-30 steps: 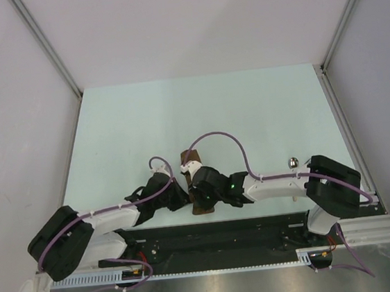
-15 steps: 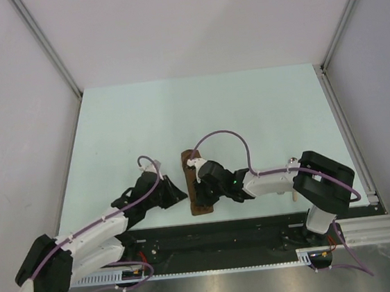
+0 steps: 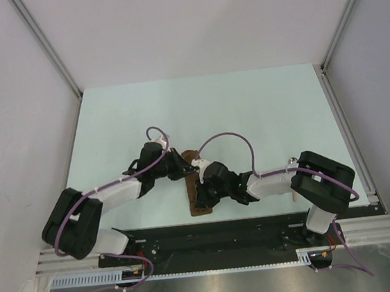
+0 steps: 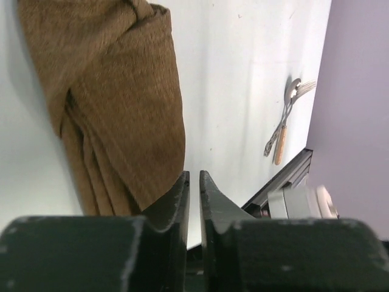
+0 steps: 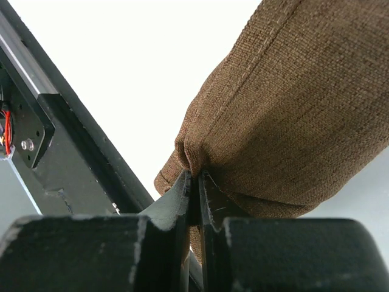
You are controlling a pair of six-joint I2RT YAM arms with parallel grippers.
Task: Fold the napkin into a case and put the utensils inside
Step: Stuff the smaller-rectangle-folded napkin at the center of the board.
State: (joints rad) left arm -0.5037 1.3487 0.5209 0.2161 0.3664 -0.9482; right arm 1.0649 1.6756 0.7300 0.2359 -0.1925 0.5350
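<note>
The napkin (image 3: 201,207) lies folded into a narrow dark-brown strip near the table's front edge, running away from me. My right gripper (image 3: 201,188) rests on its near end, and in the right wrist view the gripper (image 5: 194,175) is shut on a bunched fold of the napkin (image 5: 292,109). My left gripper (image 3: 183,169) sits at the strip's far left side. In the left wrist view its jaws (image 4: 194,177) stand a narrow gap apart with nothing between them, beside the napkin (image 4: 115,91). The utensils (image 4: 283,118) lie together to the right; only the spoon bowl (image 3: 293,161) and a wooden handle show from above.
A black base rail (image 3: 211,231) runs along the near table edge, close under the napkin's near end, and shows as a dark bar (image 5: 73,140) in the right wrist view. Grey walls with metal frame posts (image 3: 49,53) enclose the pale table (image 3: 198,111).
My left arm swung from the napkin's near left side up to its far end, and its jaws parted slightly. The right gripper stayed on the napkin and shifted little.
</note>
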